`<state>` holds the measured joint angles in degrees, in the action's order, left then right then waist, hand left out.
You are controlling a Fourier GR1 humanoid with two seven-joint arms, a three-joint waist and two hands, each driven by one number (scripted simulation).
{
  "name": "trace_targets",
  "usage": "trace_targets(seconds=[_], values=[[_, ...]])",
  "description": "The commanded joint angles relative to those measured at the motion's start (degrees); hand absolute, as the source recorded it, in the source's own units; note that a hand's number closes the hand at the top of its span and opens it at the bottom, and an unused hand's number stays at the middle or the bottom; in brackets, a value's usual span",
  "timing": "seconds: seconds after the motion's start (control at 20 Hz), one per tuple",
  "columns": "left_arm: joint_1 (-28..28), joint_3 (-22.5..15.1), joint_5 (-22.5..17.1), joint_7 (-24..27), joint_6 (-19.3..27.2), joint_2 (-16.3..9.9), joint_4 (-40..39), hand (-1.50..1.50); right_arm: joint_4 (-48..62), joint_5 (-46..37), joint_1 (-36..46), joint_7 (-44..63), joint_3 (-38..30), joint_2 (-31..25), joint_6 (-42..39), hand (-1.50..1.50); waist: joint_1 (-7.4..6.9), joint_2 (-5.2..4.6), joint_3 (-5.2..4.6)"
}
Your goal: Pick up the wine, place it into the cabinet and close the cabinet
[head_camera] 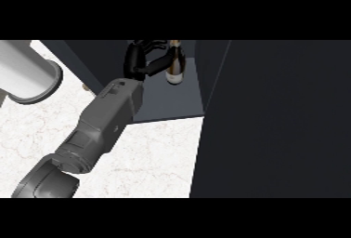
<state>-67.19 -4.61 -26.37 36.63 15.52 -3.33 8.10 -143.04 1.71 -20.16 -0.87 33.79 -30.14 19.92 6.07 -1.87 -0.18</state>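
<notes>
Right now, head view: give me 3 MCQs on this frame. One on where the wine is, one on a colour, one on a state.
1. Where is the wine bottle?
A. lying on the counter
B. inside the open cabinet
C. beside the grey cylinder

2. What colour is the counter?
A. white marble
B. dark wood
C. green

3. What is the cabinet door's state?
A. shut
B. open
C. removed

Answers:
1 B, the bottle stands within the dark cabinet, above its floor panel.
2 A, the top is pale with faint veins.
3 B, the dark door panel swings out over the counter, leaving the interior exposed, with the left hand reaching in, fingers curled at the bottle.
</notes>
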Motion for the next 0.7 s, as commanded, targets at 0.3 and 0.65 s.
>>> trace_targets(seconds=[0.3, 0.65], values=[[-2.84, 1.59, -0.85, -0.85, -8.01, 2.11, 1.24, -1.5, -10.53, 1.11, -3.44, 6.05, 0.46, -0.8, 1.49, -1.5, -2.51, 1.1, 0.07], [-2.77, 0.42, -2.71, -4.13, -7.4, 3.3, 4.86, -1.5, -12.7, 1.82, -3.8, 8.42, -0.89, -1.35, 1.95, -1.5, -3.62, 2.08, 0.1]])
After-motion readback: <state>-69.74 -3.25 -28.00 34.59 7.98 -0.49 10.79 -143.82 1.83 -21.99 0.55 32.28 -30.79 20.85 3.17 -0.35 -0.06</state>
